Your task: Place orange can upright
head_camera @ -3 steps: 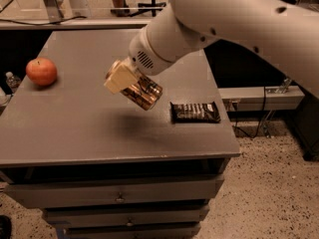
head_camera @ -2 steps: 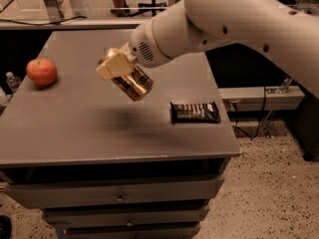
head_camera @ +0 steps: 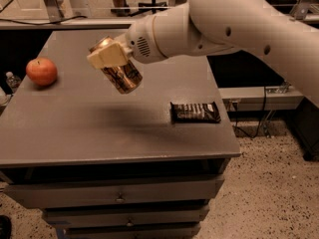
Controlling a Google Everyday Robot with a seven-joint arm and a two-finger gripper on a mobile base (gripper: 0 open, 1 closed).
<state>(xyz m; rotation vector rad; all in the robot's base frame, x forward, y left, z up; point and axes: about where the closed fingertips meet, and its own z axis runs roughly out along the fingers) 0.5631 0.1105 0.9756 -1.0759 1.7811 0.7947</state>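
Note:
My gripper [head_camera: 112, 59] is shut on the orange can [head_camera: 121, 72], a golden-orange metallic can with dark-and-white markings. The can hangs tilted in the air above the middle of the grey table [head_camera: 75, 128], its lower end pointing down and to the right. It touches nothing but the cream-coloured fingers [head_camera: 105, 57], which cover its upper part. A shadow lies on the tabletop below it.
A round orange-red apple [head_camera: 41, 71] sits at the table's left side. A dark snack bar wrapper [head_camera: 195, 112] lies flat near the right edge. Drawers run under the tabletop. A water bottle [head_camera: 12, 80] stands beyond the left edge.
My gripper has carried the can up and to the left, away from the snack bar. The can stays tilted in the grip. The apple and the snack bar have not moved.

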